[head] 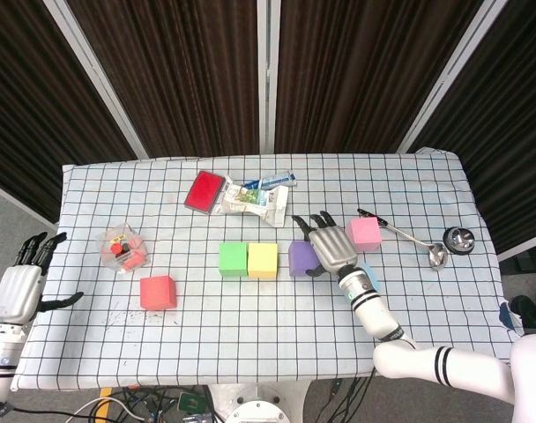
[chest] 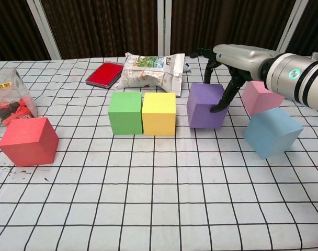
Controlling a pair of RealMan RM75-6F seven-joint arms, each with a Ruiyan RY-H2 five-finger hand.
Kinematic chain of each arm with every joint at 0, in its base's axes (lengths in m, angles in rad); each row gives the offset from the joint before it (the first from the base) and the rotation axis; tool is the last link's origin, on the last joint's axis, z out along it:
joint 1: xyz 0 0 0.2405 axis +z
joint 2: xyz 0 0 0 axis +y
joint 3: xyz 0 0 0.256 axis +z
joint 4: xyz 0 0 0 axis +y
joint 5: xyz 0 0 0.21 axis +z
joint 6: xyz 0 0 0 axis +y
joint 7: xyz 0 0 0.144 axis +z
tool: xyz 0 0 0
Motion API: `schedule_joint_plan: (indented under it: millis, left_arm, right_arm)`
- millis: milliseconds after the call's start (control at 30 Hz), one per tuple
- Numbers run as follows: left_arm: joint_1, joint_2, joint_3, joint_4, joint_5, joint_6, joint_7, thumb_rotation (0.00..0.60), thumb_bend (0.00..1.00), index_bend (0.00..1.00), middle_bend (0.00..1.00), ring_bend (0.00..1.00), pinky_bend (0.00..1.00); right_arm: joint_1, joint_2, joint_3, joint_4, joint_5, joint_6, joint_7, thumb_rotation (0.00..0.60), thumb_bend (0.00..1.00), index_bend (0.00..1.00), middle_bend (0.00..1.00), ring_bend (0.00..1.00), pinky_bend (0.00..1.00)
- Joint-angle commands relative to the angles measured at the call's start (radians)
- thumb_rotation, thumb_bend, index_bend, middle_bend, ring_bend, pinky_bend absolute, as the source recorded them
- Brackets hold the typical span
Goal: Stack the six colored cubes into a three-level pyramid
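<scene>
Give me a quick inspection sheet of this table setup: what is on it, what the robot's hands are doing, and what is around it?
Surface: table under a white cloth with a black grid.
Job's things: green cube and yellow cube touch side by side; purple cube stands apart to their right; red cube, pink cube and tilted blue cube are loose. Nothing is stacked.
Clutter: red flat case, snack packet, clear box of small parts, ladle, small metal cup.
Hands: right hand arches over the purple cube, thumb on its front face; left hand hangs open off the table's left edge.
Cables: a tangle under the front edge.
Surroundings: dark curtains behind.
</scene>
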Motion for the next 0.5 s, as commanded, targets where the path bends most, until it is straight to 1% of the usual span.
schedule_joint_plan:
  millis: [33,167,500]
  left_arm:
    - [-0.002,-0.002,-0.002,0.004,-0.001,-0.007,-0.006,0.6,0.0,0.08,0.14,0.0,0.0]
    - [-0.002,-0.006,-0.004,0.011,-0.001,-0.013,-0.013,0.6,0.0,0.08,0.14,0.0,0.0]
    - [0.006,-0.011,-0.006,0.027,0.001,-0.013,-0.029,0.6,0.0,0.08,0.14,0.0,0.0]
  right_arm:
    - [0.025,-0.007,0.004,-0.043,0.121,0.028,-0.086,0.6,0.06,0.0,0.57,0.1,0.0]
    - [0.045,-0.027,0.003,-0.04,0.166,0.043,-0.116,0.6,0.07,0.0,0.56,0.1,0.0]
    - [0.082,-0.079,0.004,0.012,0.195,0.048,-0.124,0.6,0.07,0.0,0.56,0.1,0.0]
